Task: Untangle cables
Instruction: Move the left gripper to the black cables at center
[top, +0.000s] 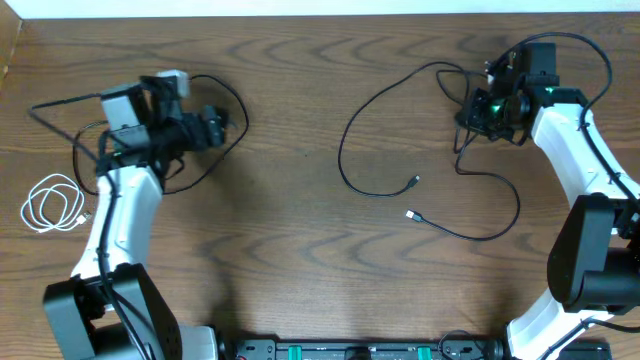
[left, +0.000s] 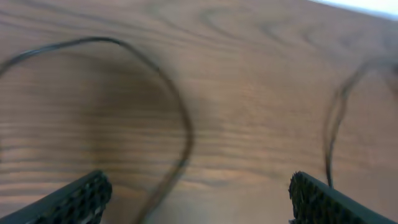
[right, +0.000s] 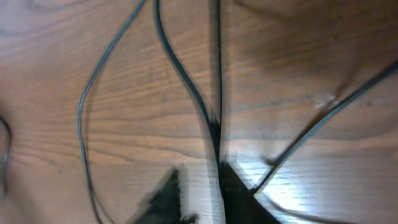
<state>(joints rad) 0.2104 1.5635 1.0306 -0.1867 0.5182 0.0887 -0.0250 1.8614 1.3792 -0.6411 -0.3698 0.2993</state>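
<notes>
The gripper (left: 199, 202) gapes wide above the table (left: 261, 87); a black cable (left: 181, 118) curves between its fingers (left: 74, 200), a second cable (left: 334, 121) blurred at right

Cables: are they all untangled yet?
Done: the white cable lies coiled by itself on the left. In hand: the right hand is at a bunch of black cables that cross there; the left hand is open and empty. Left: pulling those black cables apart.
</notes>
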